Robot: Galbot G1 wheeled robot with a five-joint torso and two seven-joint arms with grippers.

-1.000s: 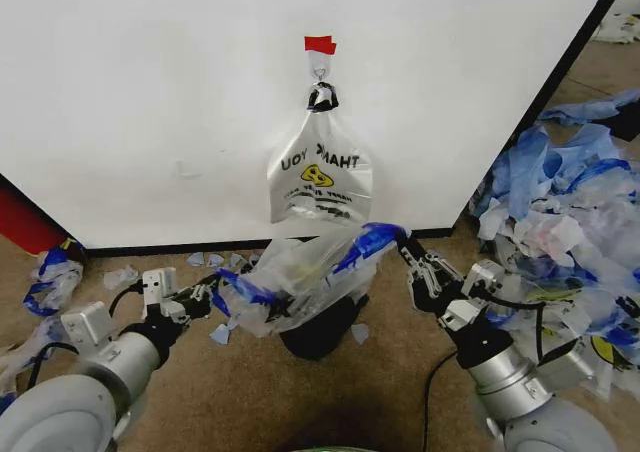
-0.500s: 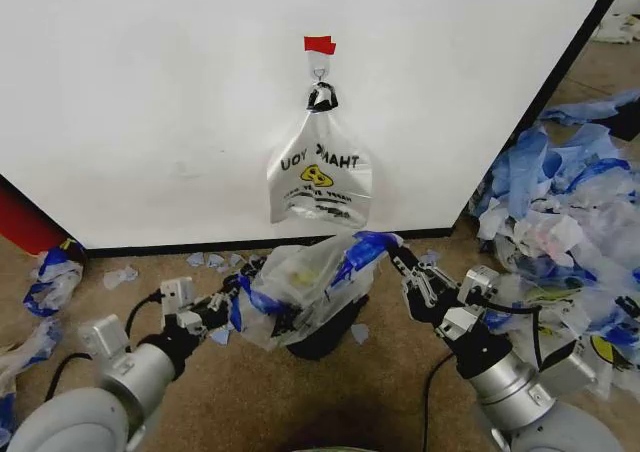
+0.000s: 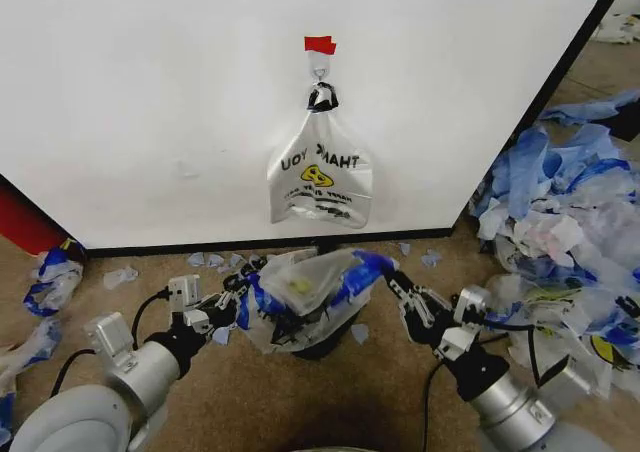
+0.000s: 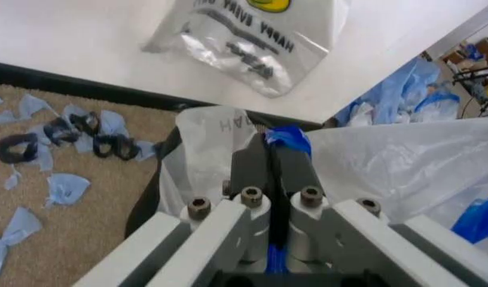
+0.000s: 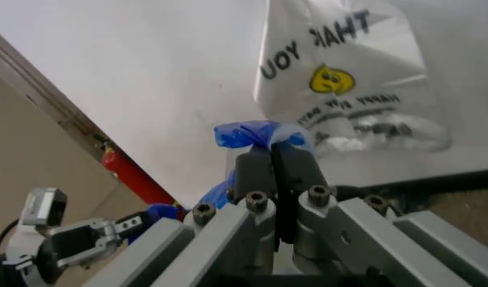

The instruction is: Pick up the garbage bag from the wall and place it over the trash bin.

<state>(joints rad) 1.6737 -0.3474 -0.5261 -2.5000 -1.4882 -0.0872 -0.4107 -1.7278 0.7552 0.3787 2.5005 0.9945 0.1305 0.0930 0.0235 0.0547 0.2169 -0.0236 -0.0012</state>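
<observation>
Bag [image 3: 305, 287] off wall [image 3: 150, 92], stretched over bin [image 3: 325, 340] between left hand [image 3: 240, 294] and right hand [image 3: 385, 272], both clenched on its blue handles (mouth not seated yet).

Silver-grey arms; black cables; dark tool fingers [image 5: 274, 173]; bolt heads

Stretched over the trash bin [image 3: 322, 344] before the wall [image 3: 150, 92]: the garbage bag [image 3: 300, 292], between left gripper [image 3: 240, 294] and right gripper [image 3: 388, 277]. Behind, on the hook [image 3: 319, 72], a second bag [image 3: 320, 182].
</observation>
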